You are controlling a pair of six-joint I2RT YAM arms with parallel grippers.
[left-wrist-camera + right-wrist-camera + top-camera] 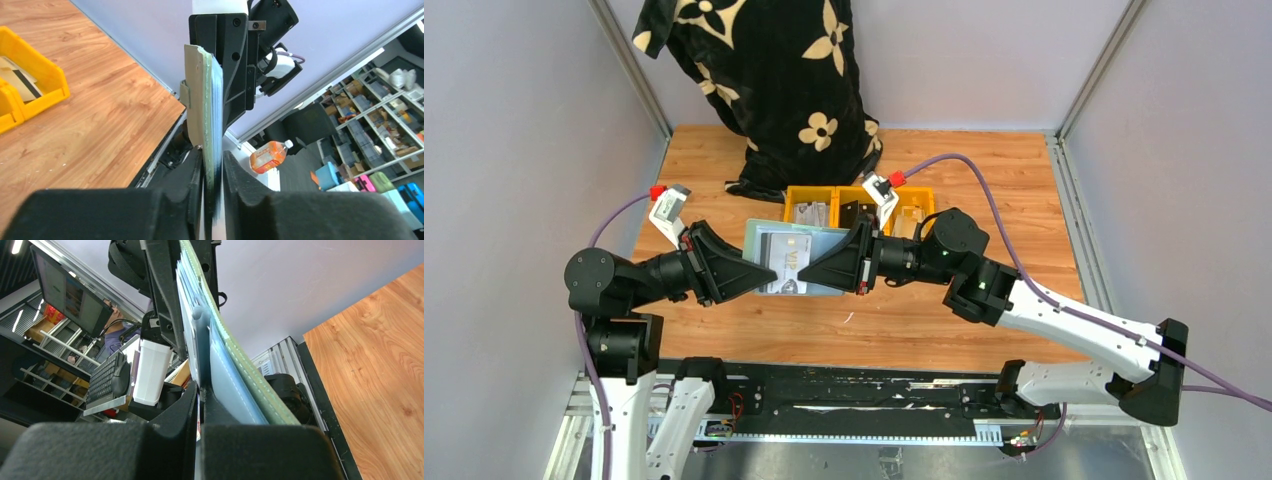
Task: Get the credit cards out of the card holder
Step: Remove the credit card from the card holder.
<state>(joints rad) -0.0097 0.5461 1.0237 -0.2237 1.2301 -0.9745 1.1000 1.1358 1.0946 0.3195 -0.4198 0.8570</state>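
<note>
Top external: card holder point(764, 235), opened flat, hangs above the bench point(904, 320) between my arms, credit cards point(789, 262) in its pockets. My left fingers point(734, 265) clamp its left edge and my right fingers point(844, 262) are pinched closed on its right. Room lies nearside; yellow bins point(809, 195) stand just behind, with a floral cloth point(774, 90) beyond.

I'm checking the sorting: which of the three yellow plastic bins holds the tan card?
The rightmost yellow plastic bin: a flat tan card lies inside, while the middle bin holds a dark card and the left bin greyish ones.
</note>
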